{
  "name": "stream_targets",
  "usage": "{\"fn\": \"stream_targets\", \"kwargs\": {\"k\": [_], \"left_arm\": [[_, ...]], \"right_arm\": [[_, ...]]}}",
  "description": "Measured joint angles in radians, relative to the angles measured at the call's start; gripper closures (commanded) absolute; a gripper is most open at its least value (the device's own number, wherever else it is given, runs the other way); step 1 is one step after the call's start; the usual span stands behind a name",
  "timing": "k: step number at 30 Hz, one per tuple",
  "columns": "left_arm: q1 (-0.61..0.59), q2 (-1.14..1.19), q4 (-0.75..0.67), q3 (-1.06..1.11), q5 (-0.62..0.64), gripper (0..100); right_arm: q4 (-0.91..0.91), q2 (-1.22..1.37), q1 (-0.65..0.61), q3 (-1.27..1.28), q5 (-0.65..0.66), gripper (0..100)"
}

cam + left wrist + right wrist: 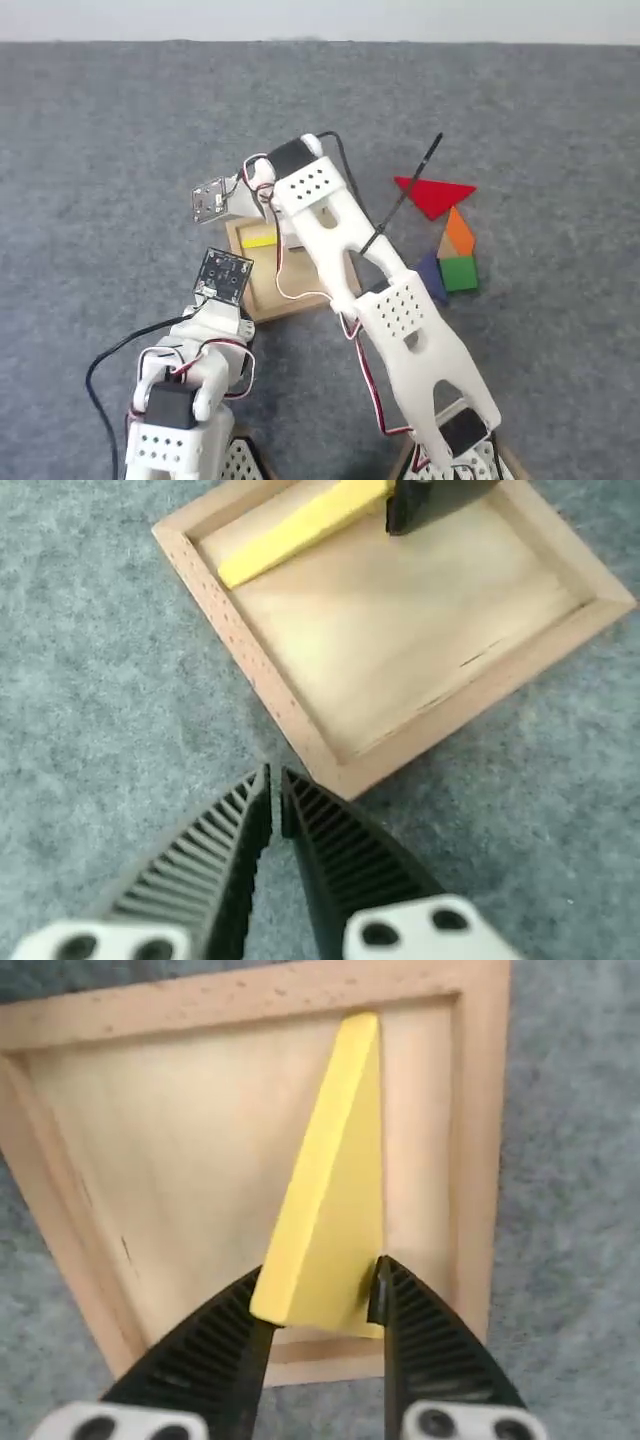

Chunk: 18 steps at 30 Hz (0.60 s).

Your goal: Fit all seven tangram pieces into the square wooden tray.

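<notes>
And here we are over the square wooden tray (264, 290), sitting on the grey mat (100, 150) between the two arms. The right gripper (320, 1285) is down inside it, and its jaws are pinched onto the near end of the yellow piece (335, 1180), one finger on each side. That yellow piece runs along one tray wall (480, 1110) with its far tip up against the next wall, just short of the corner. We can't quite tell whether it lies flat on the tray floor or sits tipped on an edge. From above, we see the yellow piece (258, 241) at the tray's far side, partly under the right arm. Over to the left gripper (275, 780): its jaws are drawn together to a bare sliver with nothing between them, and it hovers over the mat just off a corner of the tray (255, 680). Well off to the right of the tray, the other pieces sit on the mat. We've got the red triangle (435, 193) farthest back, and nearer us the orange piece (459, 232), the green square (459, 272) and the blue piece (430, 272), huddled close together.
</notes>
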Motion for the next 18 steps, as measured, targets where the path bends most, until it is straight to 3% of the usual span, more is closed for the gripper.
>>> {"fn": "stream_targets", "kwargs": {"k": [10, 18], "left_arm": [[-0.002, 0.0, 0.0, 0.0, 0.0, 98], [-0.002, 0.0, 0.0, 0.0, 0.0, 98]], "right_arm": [[0.002, 0.0, -0.003, 0.006, -0.092, 86.9], [0.003, -0.138, -0.026, 0.258, -0.138, 87.2]]}}
